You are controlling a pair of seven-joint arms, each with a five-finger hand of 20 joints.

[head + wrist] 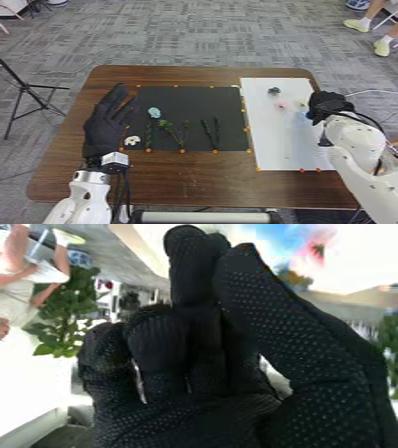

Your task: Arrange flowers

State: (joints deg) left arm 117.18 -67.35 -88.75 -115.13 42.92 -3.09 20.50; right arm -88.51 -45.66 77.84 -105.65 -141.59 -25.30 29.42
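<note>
Your tabletop [222, 180] holds a white sheet [286, 147] and black mat [191, 97]. Your left hand [105, 125] is spread by the mat's left edge; whether your right hand [329, 103], at the sheet's right edge, grips anything, you can't tell. Green stems [170, 128] lie on the mat.

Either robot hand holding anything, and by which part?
Left robot hand: nothing, open. Right robot hand: can't tell whether it holds anything.
</note>
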